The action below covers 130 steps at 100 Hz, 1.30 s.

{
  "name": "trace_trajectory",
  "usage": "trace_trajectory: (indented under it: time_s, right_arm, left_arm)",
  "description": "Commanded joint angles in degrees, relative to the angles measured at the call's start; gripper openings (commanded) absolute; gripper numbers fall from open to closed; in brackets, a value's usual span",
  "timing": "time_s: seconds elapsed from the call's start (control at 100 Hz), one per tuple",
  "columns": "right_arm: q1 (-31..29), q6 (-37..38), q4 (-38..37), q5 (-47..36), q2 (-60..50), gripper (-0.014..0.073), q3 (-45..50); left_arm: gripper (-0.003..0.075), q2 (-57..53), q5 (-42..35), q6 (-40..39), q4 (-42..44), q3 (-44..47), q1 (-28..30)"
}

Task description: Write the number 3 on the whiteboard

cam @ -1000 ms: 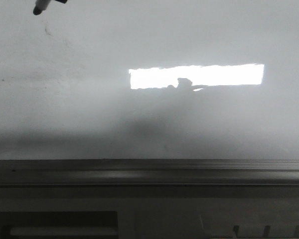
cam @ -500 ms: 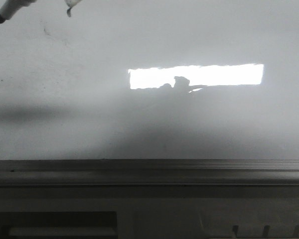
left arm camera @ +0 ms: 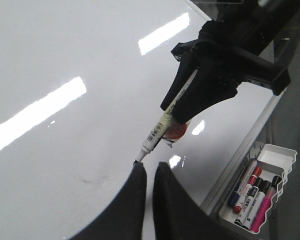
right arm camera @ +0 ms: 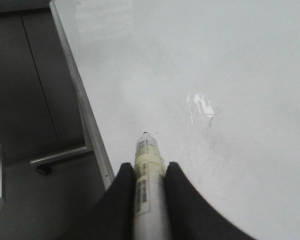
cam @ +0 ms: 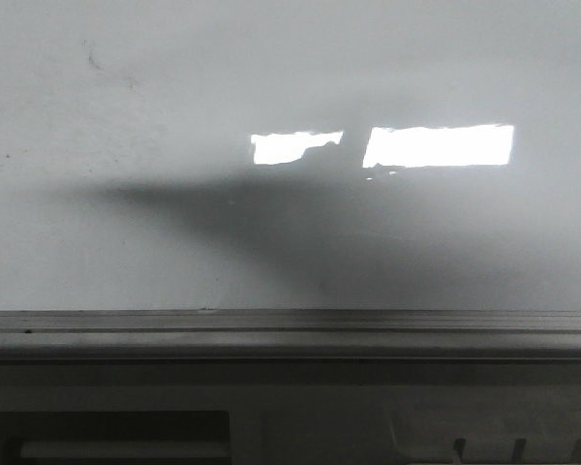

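The whiteboard (cam: 436, 262) fills the front view, with its grey frame edge (cam: 290, 329) below. Only a faint thin dark stroke (cam: 90, 56) shows near the top left; I cannot read a clear number 3. Neither gripper shows in the front view. My right gripper (right arm camera: 149, 167) is shut on a white marker (right arm camera: 149, 200) whose tip is close to the board, beside the frame (right arm camera: 85, 115). In the left wrist view the right gripper (left arm camera: 174, 114) holds the marker (left arm camera: 162, 125) tip-down at the board (left arm camera: 65, 50). My left gripper (left arm camera: 150, 167) is shut and empty just by that tip.
A bright rectangular light reflection (cam: 436, 145) lies on the board, partly cut by a dark shadow (cam: 271, 213). A white tray (left arm camera: 260, 190) with several coloured markers hangs beside the board's edge. A dark panel (right arm camera: 30, 85) lies beyond the frame.
The marker tip has moved left and out of the top of the front view. A broad arm shadow has spread across the board and now splits the light reflection.
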Motion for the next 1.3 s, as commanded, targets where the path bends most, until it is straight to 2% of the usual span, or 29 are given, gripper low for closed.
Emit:
trace_trajectory:
  time_s: [0.0,0.16,0.4,0.65,0.85,1.08,1.29]
  right_arm:
    - [-2.2,0.3,0.3,-3.9,1.0,-0.0061,-2.1]
    - [-7.3,0.3,0.3,-3.0,3.5,-0.0061,-2.1]
    - [-13.6,0.3,0.3,-1.0,4.5,-0.006,-1.6]
    - [-19.1,0.6,-0.1,6.9,3.0,-0.004,0.0]
    - [-18.1,2.4,0.5,6.7,1.1,-0.004,4.7]
    - [-12.9,2.4,1.1,-0.9,5.6,-0.004,5.9]
    - [-16.4,2.4,0.4,1.4,3.5,-0.004,5.9]
  left_arm:
    - [-0.0021,-3.3,-3.8,-3.8,0.2,0.9,0.6]
    - [-0.0021,-7.6,-3.7,-7.5,0.2,3.2,0.8]
    - [-0.0021,-8.0,-3.9,-7.6,-0.1,3.4,0.8]
    - [-0.0021,-8.0,-3.9,-7.6,-0.1,3.4,0.8]
    - [-0.0021,-8.0,-3.8,-7.6,-0.1,3.4,0.8]
    - [-0.0021,-8.0,-3.9,-7.6,-0.1,3.4,0.8]
    - [-0.0021,-8.0,-3.9,-7.6,-0.1,3.4,0.8]
